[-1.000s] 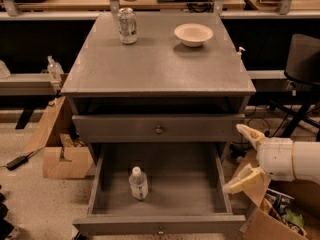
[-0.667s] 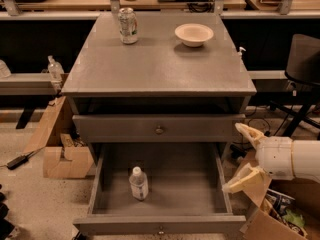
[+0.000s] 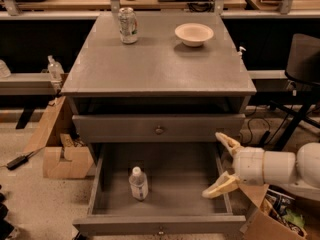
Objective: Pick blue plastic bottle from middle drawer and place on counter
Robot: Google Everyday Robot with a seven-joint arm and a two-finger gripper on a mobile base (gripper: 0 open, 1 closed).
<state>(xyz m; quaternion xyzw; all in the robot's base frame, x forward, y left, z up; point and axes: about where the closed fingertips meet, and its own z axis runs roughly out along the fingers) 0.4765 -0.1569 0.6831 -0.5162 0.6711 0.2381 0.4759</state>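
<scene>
1. The bottle [image 3: 138, 183] is small, of clear plastic, with a white screw cap and a pale band round its body. It stands upright on the floor of the open drawer [image 3: 180, 181], left of the middle and towards the near side.
2. The drawer is wide and deep, of flat grey painted wood with tall side walls. It is pulled out towards the near side, and a small round knob shows on its front edge.
3. The end effector [image 3: 212, 165] hangs over the right wall of the drawer, well apart from the bottle. Its two cream-coloured, tapered fingers [image 3: 226, 142] are spread wide, one far and one near, with nothing between them. They join a smooth white round wrist.
4. Above the open drawer sits a shallower drawer front [image 3: 120, 129], closed, with a small round knob.
5. The bench [image 3: 155, 66] is a broad, flat grey slab with a slight sheen.
6. A silver can [image 3: 128, 25] stands at the far left of the bench.
7. A shallow, pale round bowl [image 3: 194, 34] sits at the far right of the bench, apart from the can.
8. A brown cardboard box [image 3: 65, 160] lies on the speckled floor to the left.
</scene>
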